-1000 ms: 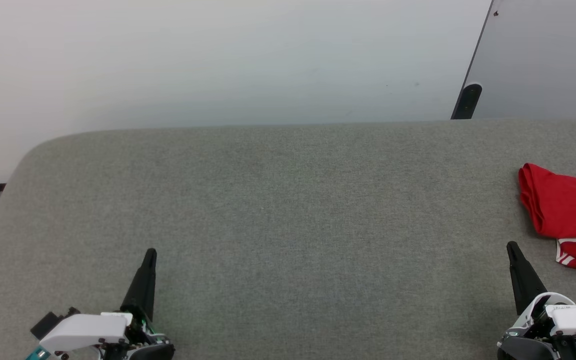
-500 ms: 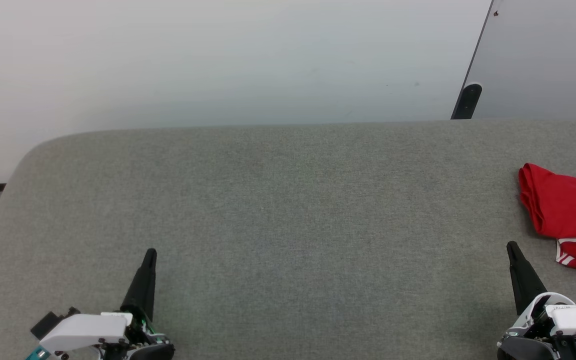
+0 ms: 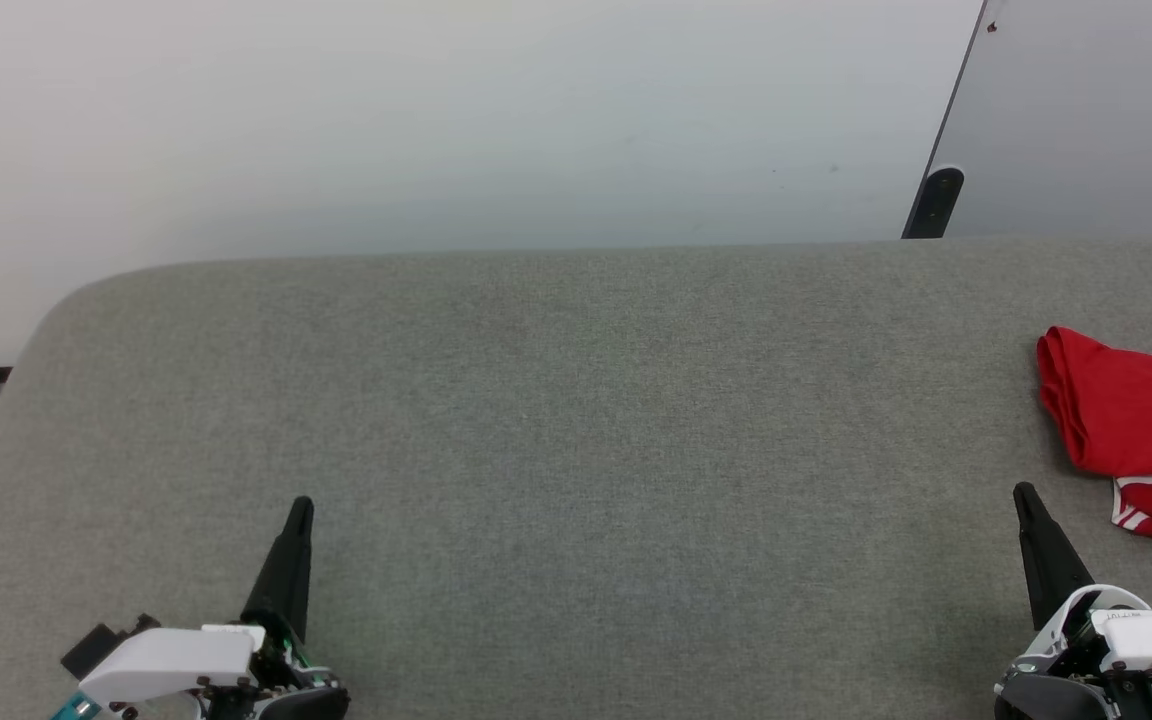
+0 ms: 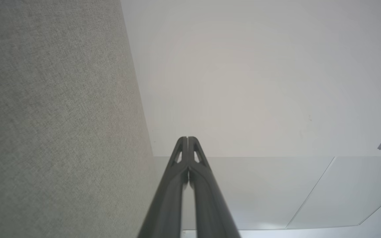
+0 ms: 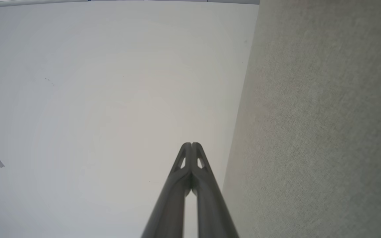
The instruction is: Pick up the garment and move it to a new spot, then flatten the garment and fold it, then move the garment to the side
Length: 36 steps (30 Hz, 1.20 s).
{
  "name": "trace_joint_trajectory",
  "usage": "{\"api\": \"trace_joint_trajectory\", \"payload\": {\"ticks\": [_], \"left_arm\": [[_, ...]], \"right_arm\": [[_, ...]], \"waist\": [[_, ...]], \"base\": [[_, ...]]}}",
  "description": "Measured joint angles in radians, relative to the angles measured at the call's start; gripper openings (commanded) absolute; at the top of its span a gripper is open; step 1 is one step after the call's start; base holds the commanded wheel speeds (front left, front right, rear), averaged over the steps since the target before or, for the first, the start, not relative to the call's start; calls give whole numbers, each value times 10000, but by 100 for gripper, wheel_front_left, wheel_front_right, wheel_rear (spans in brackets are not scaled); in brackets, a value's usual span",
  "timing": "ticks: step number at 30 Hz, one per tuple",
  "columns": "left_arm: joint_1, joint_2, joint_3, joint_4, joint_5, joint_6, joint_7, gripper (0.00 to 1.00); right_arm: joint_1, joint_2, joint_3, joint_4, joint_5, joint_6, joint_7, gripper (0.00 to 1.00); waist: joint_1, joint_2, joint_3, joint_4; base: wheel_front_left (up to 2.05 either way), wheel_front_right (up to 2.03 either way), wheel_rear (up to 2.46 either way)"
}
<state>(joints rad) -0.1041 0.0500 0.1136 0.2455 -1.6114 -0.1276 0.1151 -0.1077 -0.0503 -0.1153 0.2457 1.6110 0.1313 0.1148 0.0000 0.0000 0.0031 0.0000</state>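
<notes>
The red garment [image 3: 1136,420] lies folded at the right edge of the head view on the grey felt table [image 3: 576,430], a bit of white striped trim showing at its near corner. My right gripper [image 3: 1022,493] rests shut at the lower right, just left of and nearer than the garment, not touching it. At the lower left my left gripper [image 3: 303,505] is shut and holds nothing. In the wrist views the left gripper [image 4: 188,138] and right gripper [image 5: 191,144] have their fingertips pressed together, pointing past the table's far edge at the white wall.
A white wall [image 3: 436,120] rises behind the table's far edge. A grey panel [image 3: 1086,110] with a black foot [image 3: 936,203] leans at the back right. The table's left corner is rounded, with a strip of floor beyond it.
</notes>
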Motion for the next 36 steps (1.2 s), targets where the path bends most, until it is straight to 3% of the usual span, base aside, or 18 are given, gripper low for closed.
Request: {"api": "trace_joint_trajectory", "payload": {"ticks": [36], "left_arm": [[0,0,-2,0,0,0,0,0]], "right_arm": [[0,0,2,0,8,2,0,0]], "waist": [[0,1,0,0]], "base": [[0,0,0]]}}
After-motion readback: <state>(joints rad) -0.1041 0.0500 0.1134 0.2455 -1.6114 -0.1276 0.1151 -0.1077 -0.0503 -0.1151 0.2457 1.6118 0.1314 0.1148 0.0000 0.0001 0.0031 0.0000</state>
